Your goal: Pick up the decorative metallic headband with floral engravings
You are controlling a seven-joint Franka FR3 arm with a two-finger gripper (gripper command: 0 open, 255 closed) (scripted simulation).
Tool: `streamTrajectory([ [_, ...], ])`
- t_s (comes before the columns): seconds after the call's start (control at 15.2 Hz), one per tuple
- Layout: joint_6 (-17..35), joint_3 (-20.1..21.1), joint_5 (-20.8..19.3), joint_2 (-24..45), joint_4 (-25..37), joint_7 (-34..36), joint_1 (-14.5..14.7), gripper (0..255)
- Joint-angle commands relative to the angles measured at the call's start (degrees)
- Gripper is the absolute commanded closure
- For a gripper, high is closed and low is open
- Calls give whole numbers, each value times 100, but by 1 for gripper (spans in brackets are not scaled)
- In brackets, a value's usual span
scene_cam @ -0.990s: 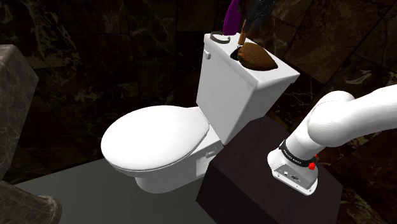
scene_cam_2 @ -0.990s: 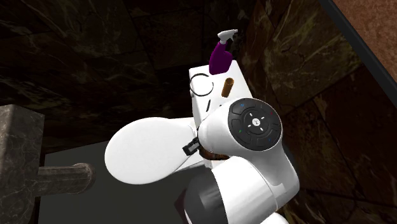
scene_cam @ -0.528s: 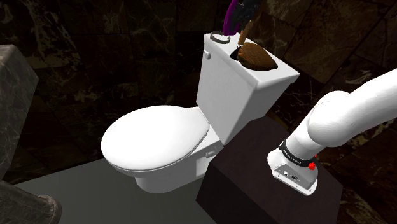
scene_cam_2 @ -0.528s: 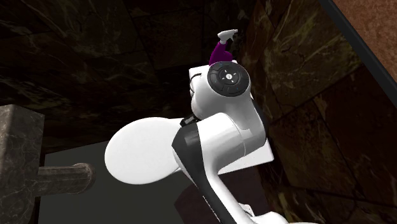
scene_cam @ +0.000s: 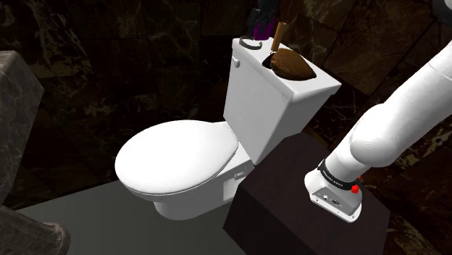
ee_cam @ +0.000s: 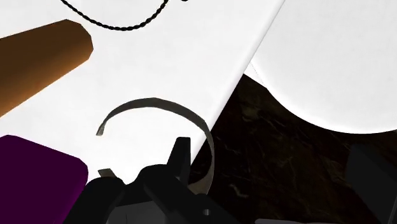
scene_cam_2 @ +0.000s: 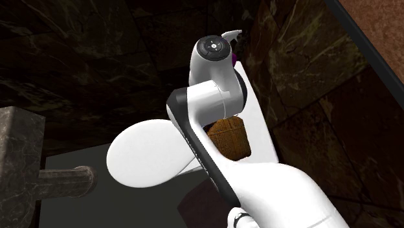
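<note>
The headband [ee_cam: 154, 104] is a thin grey open arc lying flat on the white toilet tank lid [ee_cam: 191, 63], close to the lid's edge. My black gripper [ee_cam: 170, 189] hangs just above it and covers the band's near part. In the shoulder view the headband [scene_cam: 250, 43] is a small grey ring at the far end of the tank lid [scene_cam: 308, 88]. The white arm [scene_cam: 395, 123] rises from the stand and reaches over the tank.
A brown wooden cylinder stands on the lid beside the headband, and a wide brown woven object sits further along. A purple spray bottle [ee_cam: 35, 178] stands close by, and a thin black cord [ee_cam: 114, 24] lies beyond. The closed toilet seat [scene_cam: 177, 159] lies below, with dark marble walls around.
The arm has lifted and stretched out over the tank toward its far end. The headband, wooden cylinder and bottle have not moved.
</note>
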Motion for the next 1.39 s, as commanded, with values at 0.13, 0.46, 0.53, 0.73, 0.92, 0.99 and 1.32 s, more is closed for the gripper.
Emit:
streamTrajectory([
  [0.13, 51, -112, 169, 932, 833, -296, -70, 0],
  [0.46, 266, -129, 241, 1256, 924, -397, -108, 0],
  [0.53, 341, -128, 245, 1263, 855, -402, -107, 0],
  [0.73, 607, -124, 264, 1297, 622, -423, -106, 0],
  [0.92, 606, -122, 262, 1296, 621, -417, -103, 255],
  [0.99, 608, -124, 263, 1295, 619, -421, -105, 255],
  [1.32, 607, -124, 263, 1296, 621, -422, -106, 255],
])
